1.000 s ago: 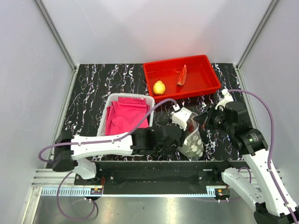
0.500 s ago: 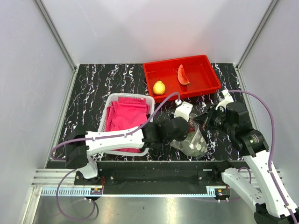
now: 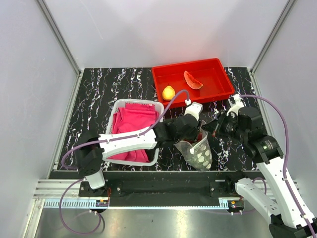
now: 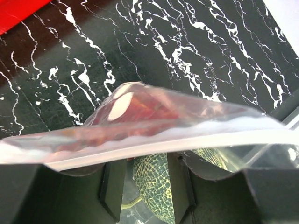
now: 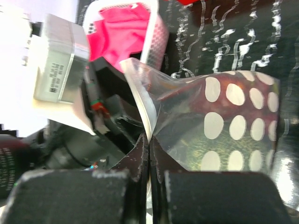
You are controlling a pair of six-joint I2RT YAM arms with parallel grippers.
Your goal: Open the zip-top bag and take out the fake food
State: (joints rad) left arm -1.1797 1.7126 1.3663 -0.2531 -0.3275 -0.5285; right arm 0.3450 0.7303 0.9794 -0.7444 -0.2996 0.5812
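Note:
The zip-top bag, clear with pale dots, hangs off the table between my two grippers. My right gripper is shut on the bag's mouth edge, which is pinched at the gripper. My left gripper reaches into the bag's mouth. In the left wrist view that gripper is open, with a green netted melon between its fingers and a gap on one side. A dark red fruit shows through the plastic. The lemon and the watermelon slice lie in the red tray.
A white basket of pink cloth stands left of the bag, under the left arm. The red tray sits at the back right. Grey walls close in both sides of the black marbled table.
My left gripper has swung back into the bag's mouth and its jaws have widened. The watermelon slice has tipped over flat in the tray. The bag has shifted and now hangs narrower.

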